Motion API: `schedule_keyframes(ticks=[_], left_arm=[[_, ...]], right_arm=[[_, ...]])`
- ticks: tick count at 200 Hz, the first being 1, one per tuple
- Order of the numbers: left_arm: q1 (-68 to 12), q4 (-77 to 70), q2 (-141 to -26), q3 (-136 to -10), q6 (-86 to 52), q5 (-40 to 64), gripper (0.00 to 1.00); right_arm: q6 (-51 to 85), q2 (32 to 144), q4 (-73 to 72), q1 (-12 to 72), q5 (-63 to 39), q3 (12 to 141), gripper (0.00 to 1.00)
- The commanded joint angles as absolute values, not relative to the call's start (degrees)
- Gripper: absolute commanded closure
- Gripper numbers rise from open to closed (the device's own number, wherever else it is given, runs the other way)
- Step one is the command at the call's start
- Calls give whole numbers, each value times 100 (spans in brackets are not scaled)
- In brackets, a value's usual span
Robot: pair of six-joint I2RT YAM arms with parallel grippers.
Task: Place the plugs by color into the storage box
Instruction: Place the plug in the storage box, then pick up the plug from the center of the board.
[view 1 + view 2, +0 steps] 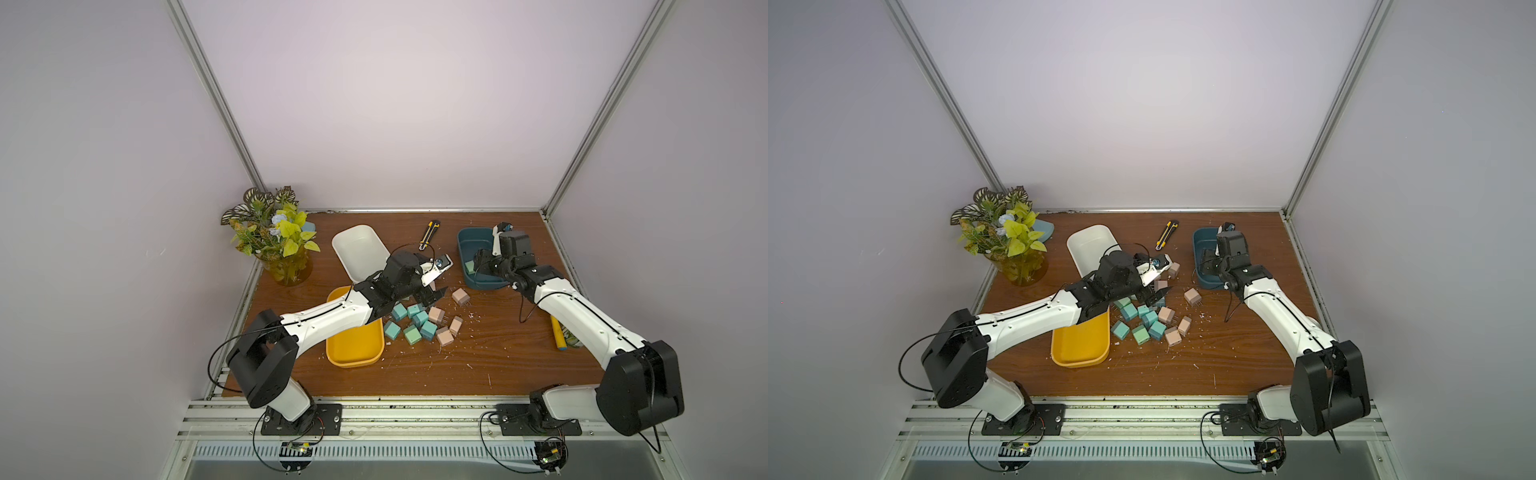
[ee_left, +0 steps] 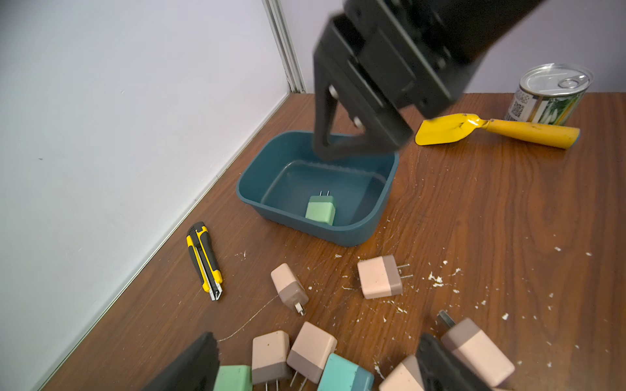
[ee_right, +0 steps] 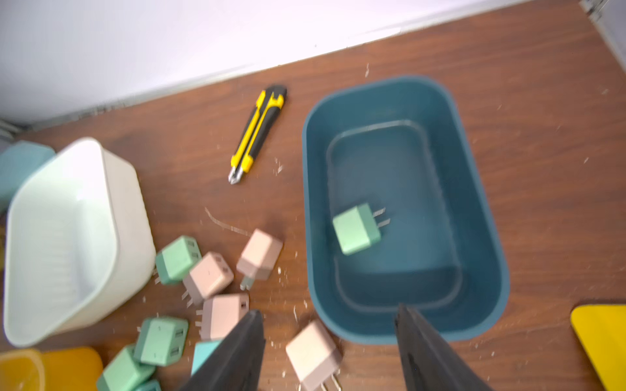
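1. Black fingers (image 2: 193, 369) of the left gripper (image 2: 317, 342) stand wide apart with nothing pinched. They hover just over the loose pile of plugs (image 2: 311, 352) on the table (image 2: 508, 220).
2. Spread too, and holding nothing, are the two fingers of the right gripper (image 3: 328, 309), which hang above the near rim of the blue box (image 3: 313, 203).
3. One mint green plug (image 3: 355, 230) lies on its side on the floor of that box, prongs pointing sideways, clear of both fingers.
4. Both top views show the pile, pink, teal and mint green, crowded just beside the yellow box (image 1: 353, 349). A single pink plug (image 1: 460, 296) sits apart from it, nearer the blue box.
5. Behind the yellow box lies the white box (image 1: 357, 245), and the left arm reaches across both.
6. Between the white and blue boxes, near the back wall, lies a yellow-black utility knife (image 1: 429, 234).
7. Farther out are a yellow trowel (image 2: 491, 125) beside a tin can (image 2: 548, 98), and a potted plant (image 1: 274, 237) in the far left corner.
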State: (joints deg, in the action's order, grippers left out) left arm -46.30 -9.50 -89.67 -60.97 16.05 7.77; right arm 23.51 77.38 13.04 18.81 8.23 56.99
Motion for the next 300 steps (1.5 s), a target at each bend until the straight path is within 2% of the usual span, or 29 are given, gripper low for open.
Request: schedule_keyframes(ticks=[1,68,84,136,196,250,300], left_arm=[[-4638,-605,-9061,-6336,1320,954,8],[-4709,-531,-9079,-6495,1015,1273,9],[-4731,-477,-9071,-6496,1028,1343,9],[-4756,-333,-8915,-6371,957,1361,10],[-4776,-40,-8774,-5959,578,1529,15],[-4838,-369,-8156,-4975,-128,1831,27],[-4878,-255,-8045,-4599,-234,1736,30]], right_arm=[[2549,7407,1025,1993,646,5406,33],[2804,7071,688,2236,559,5070,36],[2788,7032,688,2307,566,5007,40],[2725,6880,1105,2415,541,4813,43],[3041,6106,1361,2487,431,4333,50],[3344,5181,1725,2539,185,3724,54],[3400,4781,2273,2549,-131,3508,55]])
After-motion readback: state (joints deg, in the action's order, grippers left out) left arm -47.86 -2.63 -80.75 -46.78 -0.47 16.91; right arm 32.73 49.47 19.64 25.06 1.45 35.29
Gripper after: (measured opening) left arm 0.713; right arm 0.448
